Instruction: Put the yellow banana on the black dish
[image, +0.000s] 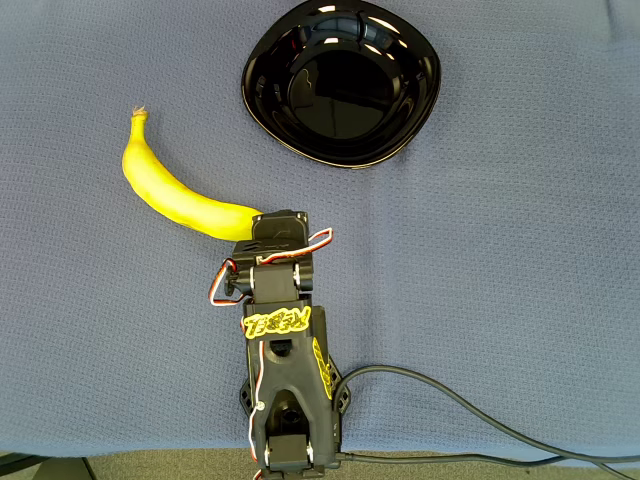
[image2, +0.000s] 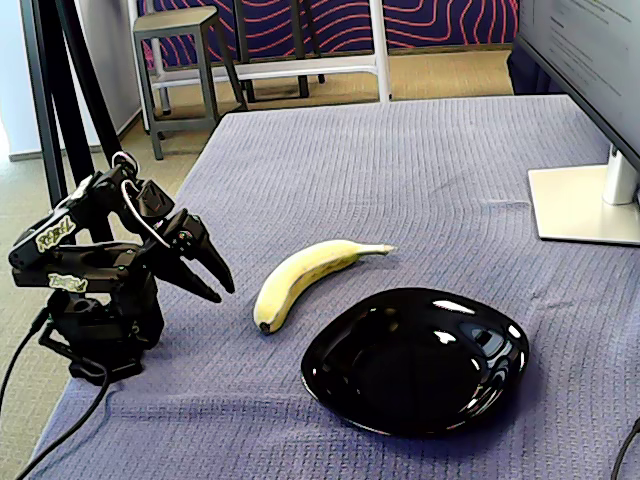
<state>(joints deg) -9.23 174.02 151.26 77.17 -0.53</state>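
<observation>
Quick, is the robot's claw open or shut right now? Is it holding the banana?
Gripper: shut and holding nothing. The banana lies on the cloth just past its fingertips, not touched in the fixed view.

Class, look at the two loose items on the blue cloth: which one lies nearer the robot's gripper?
The yellow banana: its blunt end lies just ahead of the shut gripper. The black dish sits farther off, beyond the banana.
</observation>
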